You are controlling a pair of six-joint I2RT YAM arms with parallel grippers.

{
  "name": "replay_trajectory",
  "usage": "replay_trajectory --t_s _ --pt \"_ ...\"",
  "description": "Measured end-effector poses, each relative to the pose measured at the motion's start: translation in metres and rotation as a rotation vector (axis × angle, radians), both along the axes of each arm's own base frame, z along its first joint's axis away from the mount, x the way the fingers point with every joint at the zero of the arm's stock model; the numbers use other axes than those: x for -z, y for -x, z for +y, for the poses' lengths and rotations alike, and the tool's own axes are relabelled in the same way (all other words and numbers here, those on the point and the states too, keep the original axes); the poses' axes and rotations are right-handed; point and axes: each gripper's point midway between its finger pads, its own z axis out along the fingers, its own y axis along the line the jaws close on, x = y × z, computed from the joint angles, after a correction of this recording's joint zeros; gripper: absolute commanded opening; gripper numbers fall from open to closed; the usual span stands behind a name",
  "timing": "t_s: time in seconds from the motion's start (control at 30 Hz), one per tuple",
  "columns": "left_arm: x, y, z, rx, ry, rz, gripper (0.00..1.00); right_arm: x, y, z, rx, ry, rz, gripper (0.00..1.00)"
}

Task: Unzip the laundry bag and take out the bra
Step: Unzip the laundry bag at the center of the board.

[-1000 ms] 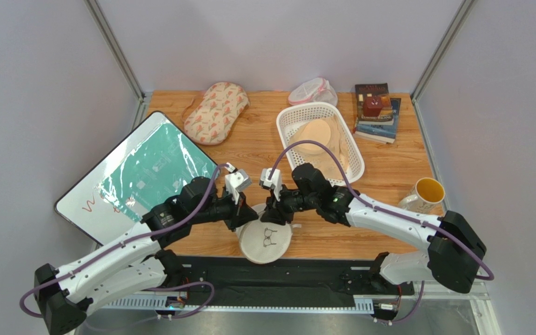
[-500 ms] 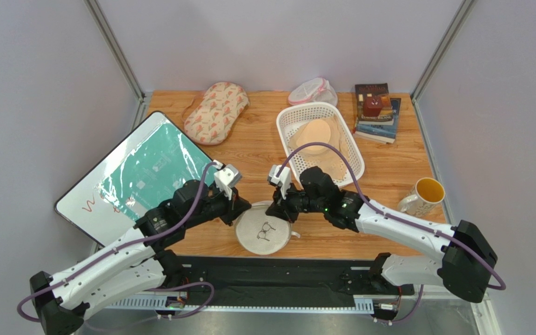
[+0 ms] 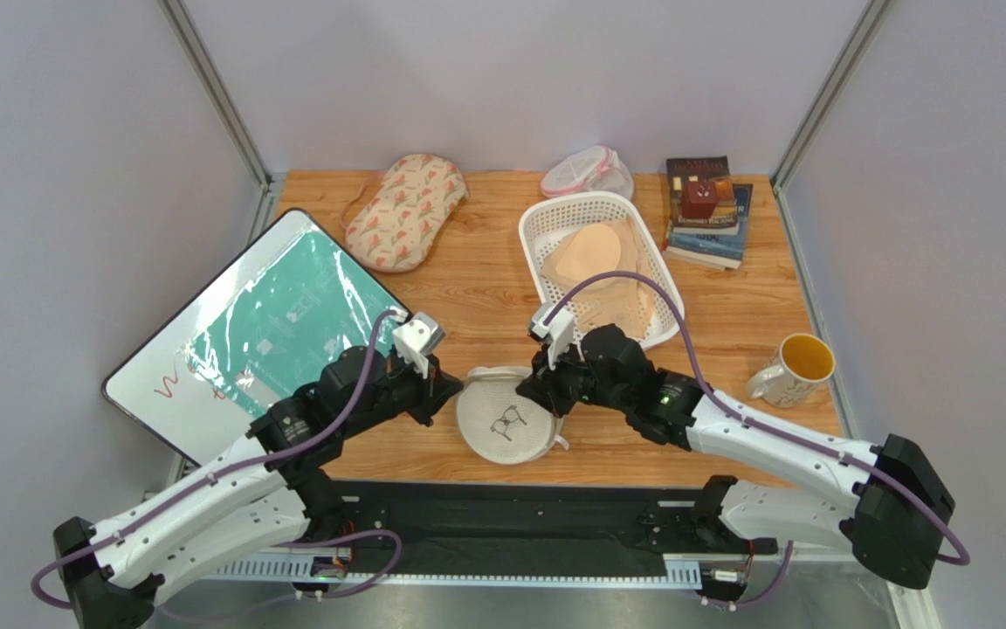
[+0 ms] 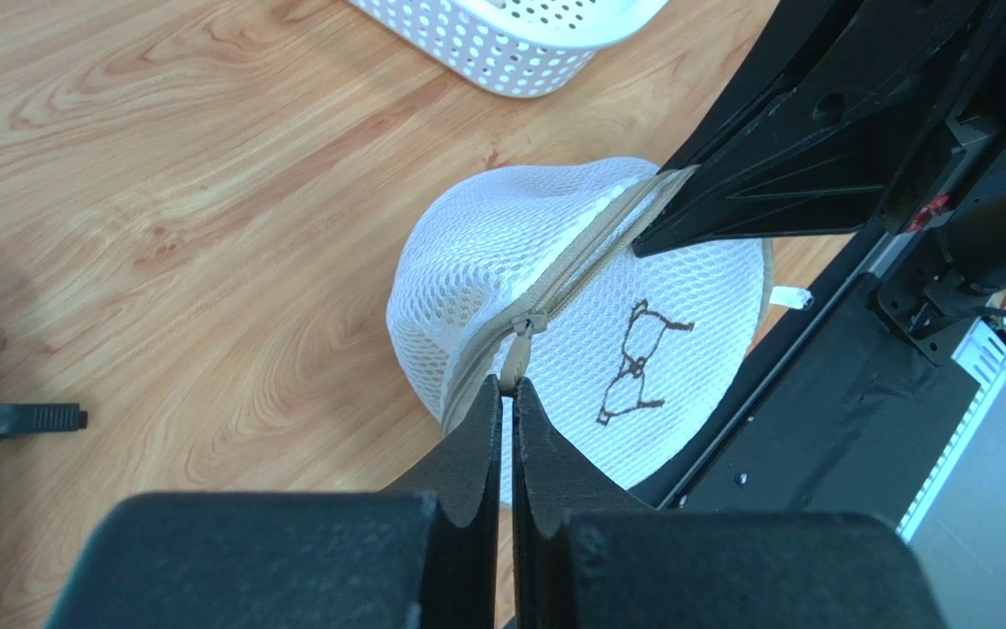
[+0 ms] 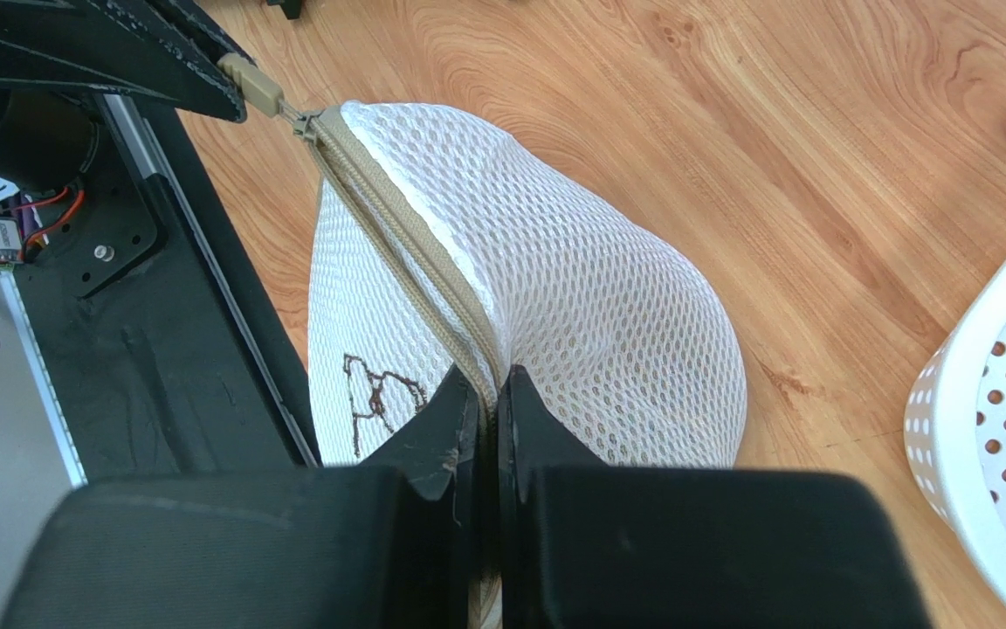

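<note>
The laundry bag (image 3: 506, 417), round cream-white mesh with a small black bra icon, stands tilted near the table's front edge between both grippers. My left gripper (image 4: 508, 388) is shut on the beige zipper pull (image 4: 518, 357) at the bag's left end. In the right wrist view the same pull (image 5: 259, 89) shows at the top left, with the zip tape running taut from it. My right gripper (image 5: 491, 383) is shut on the bag's (image 5: 574, 302) zip edge at its right side. The zip looks closed along its visible length. The bra is visible in the top external view.
Behind the bag stands a white perforated basket (image 3: 537, 229) holding a pale peach bra. Further back lie an oval patterned bag (image 3: 403, 210), a small pink-trimmed mesh bag (image 3: 584, 171) and stacked books (image 3: 705, 210). A mug (image 3: 797, 364) stands right, a teal board (image 3: 259, 328) left.
My right gripper has shut on the bag's zip edge and drawn right. My left gripper drew left with the pull. The bag moved away from the table edge and tilted up.
</note>
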Motion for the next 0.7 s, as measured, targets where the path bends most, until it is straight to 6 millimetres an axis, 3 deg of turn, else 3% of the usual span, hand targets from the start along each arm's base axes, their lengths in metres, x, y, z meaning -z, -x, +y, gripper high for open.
replay_trajectory --t_s 0.57,0.6,0.63,0.7 --pt "0.0 -0.001 -0.011 0.021 0.039 0.012 0.0 0.005 0.003 -0.01 0.034 -0.009 0.011 0.02" --pt "0.001 0.0 -0.011 0.023 0.041 0.012 0.0 0.004 0.004 -0.01 0.034 -0.012 0.01 0.08" --pt "0.001 0.0 -0.011 0.025 0.043 0.011 0.0 0.003 0.004 -0.01 0.033 -0.015 0.009 0.32" --pt "0.003 0.002 -0.012 0.036 0.045 0.013 0.0 0.002 0.005 -0.01 0.029 -0.02 0.012 0.58"
